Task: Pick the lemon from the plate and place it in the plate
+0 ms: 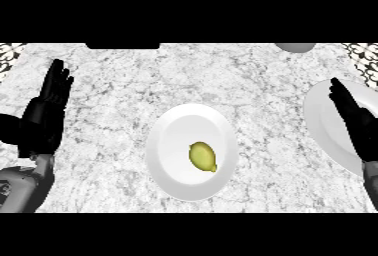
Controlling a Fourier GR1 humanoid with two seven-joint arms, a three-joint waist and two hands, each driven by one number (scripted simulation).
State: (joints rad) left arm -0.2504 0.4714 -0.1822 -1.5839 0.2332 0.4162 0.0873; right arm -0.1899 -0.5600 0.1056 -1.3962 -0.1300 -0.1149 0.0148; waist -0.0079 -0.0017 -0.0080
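Note:
A yellow-green lemon [203,156] lies on a white plate [177,125] at the middle of the marble counter, slightly right of the plate's centre. A second white plate [325,112] sits at the right edge, partly cut off by the view. My right hand [358,122] is over that second plate, open with straight fingers pointing up, well right of the lemon. At the left edge my left hand [46,112] rests open, fingers up, far from both plates.
A dark rectangular object [122,45] shows at the counter's far edge, and a grey rounded object [295,47] sits at the far right. Patterned surfaces [11,52] appear at both upper corners.

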